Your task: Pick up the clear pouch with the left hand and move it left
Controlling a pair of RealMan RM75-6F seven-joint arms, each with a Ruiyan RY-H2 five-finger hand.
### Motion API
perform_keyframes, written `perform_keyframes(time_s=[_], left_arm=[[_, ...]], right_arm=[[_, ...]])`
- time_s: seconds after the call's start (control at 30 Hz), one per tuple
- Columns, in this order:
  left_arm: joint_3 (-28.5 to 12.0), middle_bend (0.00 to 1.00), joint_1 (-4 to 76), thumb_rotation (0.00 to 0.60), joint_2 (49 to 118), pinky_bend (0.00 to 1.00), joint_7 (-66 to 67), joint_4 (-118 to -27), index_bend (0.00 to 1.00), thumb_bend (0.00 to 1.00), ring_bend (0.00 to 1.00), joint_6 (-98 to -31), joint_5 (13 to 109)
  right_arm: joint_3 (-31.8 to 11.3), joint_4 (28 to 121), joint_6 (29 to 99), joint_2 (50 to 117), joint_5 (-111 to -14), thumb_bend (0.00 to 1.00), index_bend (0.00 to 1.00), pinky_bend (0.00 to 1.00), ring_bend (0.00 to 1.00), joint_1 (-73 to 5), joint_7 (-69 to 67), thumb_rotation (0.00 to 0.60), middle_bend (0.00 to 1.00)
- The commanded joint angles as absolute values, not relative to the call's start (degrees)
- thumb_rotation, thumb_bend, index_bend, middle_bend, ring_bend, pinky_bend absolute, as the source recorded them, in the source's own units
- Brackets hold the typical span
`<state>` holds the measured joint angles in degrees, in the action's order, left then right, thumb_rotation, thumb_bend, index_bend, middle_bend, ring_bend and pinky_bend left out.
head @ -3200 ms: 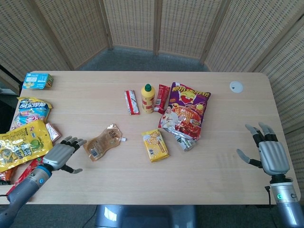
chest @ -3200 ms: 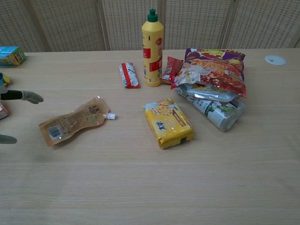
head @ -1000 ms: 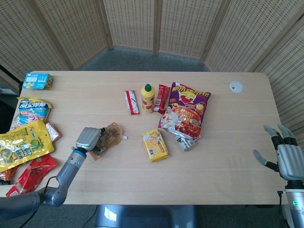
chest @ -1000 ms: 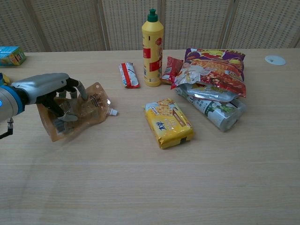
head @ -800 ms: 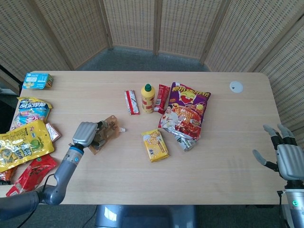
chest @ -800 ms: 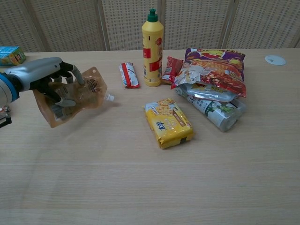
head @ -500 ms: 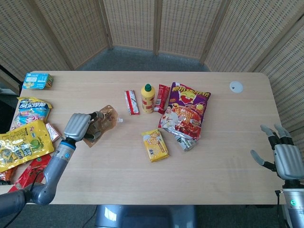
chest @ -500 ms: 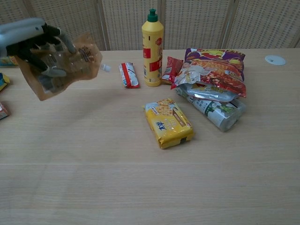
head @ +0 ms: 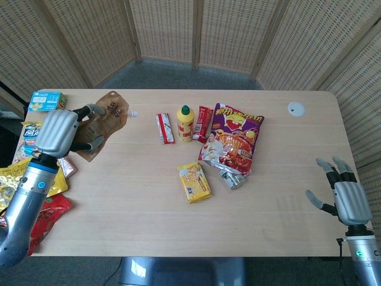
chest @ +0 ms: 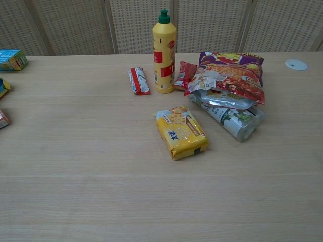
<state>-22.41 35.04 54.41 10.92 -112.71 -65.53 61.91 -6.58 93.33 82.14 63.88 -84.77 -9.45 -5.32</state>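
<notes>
The clear pouch (head: 106, 119), brownish with a white spout, hangs above the table's left part in the head view. My left hand (head: 58, 132) grips its lower half, well off the wood. The pouch's bottom edge shows below the fingers. My right hand (head: 345, 199) hovers open above the table's right front part, holding nothing. The chest view shows neither hand and no pouch.
Snack bags (head: 28, 179) crowd the left edge, with a teal box (head: 46, 101) at the back left. Mid-table stand a yellow bottle (head: 185, 123), a red-white packet (head: 165, 128), a yellow biscuit pack (head: 194, 182) and a purple chip bag (head: 234, 137). A white disc (head: 296, 108) lies far right.
My left hand has lifted the pouch higher and carried it left and toward the back, out of the chest view. The right hand has barely shifted.
</notes>
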Motion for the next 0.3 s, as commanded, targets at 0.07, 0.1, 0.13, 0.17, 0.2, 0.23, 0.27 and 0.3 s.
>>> perform_keyframes(time_s=[0.07, 0.1, 0.13, 0.17, 0.2, 0.23, 0.27, 0.3], left_arm=[[-23.27, 0.69, 34.58, 0.600, 52.36, 0.84, 9.64, -113.64, 0.62, 0.55, 0.78, -66.05, 61.48], [-23.29, 0.69, 34.62, 0.600, 52.22, 0.84, 9.44, -113.56, 0.62, 0.55, 0.78, -66.13, 61.44], [-23.28, 0.69, 34.66, 0.600, 52.18, 0.84, 9.26, -113.50, 0.62, 0.55, 0.78, -66.14, 61.38], [-23.26, 0.69, 34.72, 0.600, 52.14, 0.84, 9.15, -113.45, 0.62, 0.55, 0.78, -66.17, 61.33], [-23.19, 0.69, 34.78, 0.600, 52.13, 0.84, 9.14, -113.40, 0.62, 0.55, 0.78, -66.17, 61.29], [-23.09, 0.69, 34.89, 0.600, 52.15, 0.84, 9.12, -113.37, 0.62, 0.55, 0.78, -66.16, 61.31], [-23.01, 0.69, 34.96, 0.600, 52.19, 0.84, 9.04, -113.36, 0.62, 0.55, 0.78, -66.13, 61.33], [-22.91, 0.69, 35.01, 0.600, 52.22, 0.84, 9.03, -113.34, 0.62, 0.55, 0.78, -66.12, 61.33]], right_arm=[[-6.63, 93.38, 81.92, 63.79, -84.67, 0.27, 0.10, 0.00, 0.00, -9.59, -5.13, 0.040, 0.23], [-6.67, 93.46, 81.86, 63.69, -84.65, 0.27, 0.10, 0.00, 0.00, -9.65, -5.04, 0.042, 0.23], [-6.71, 93.56, 81.85, 63.60, -84.65, 0.27, 0.10, 0.00, 0.00, -9.68, -5.02, 0.042, 0.23], [-6.75, 93.62, 81.90, 63.52, -84.65, 0.27, 0.10, 0.00, 0.00, -9.69, -4.98, 0.043, 0.23], [-6.79, 93.67, 81.96, 63.44, -84.62, 0.27, 0.10, 0.00, 0.00, -9.67, -4.93, 0.043, 0.23], [-6.83, 93.77, 82.04, 63.36, -84.56, 0.27, 0.10, 0.00, 0.00, -9.63, -4.94, 0.043, 0.23], [-6.85, 93.81, 82.10, 63.33, -84.52, 0.27, 0.10, 0.00, 0.00, -9.60, -4.96, 0.045, 0.23], [-6.85, 93.79, 82.16, 63.32, -84.48, 0.27, 0.10, 0.00, 0.00, -9.56, -4.93, 0.044, 0.23]])
